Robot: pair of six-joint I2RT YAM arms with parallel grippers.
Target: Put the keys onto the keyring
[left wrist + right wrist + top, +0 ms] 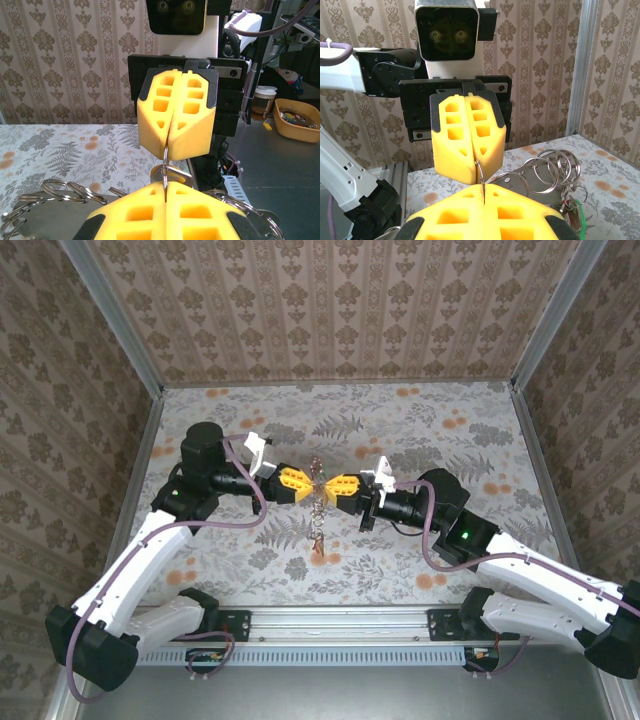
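- Both are pressed shut, tip to tip above mid-counter (420, 430): left hand (303, 482) & right hand (333, 486) each pinch the thin keyring (164, 159) betw. them.
- The keys (319, 538) hang under the ring w/ the chain, off the counter. We can't tell which are already threaded.
- To do this well, we judge: hold one pinch firm and slide the other along the wire w/o twisting, so the loop doesn't spring out.
- We'd use small moves, since the dangling bunch prob. swings easily.
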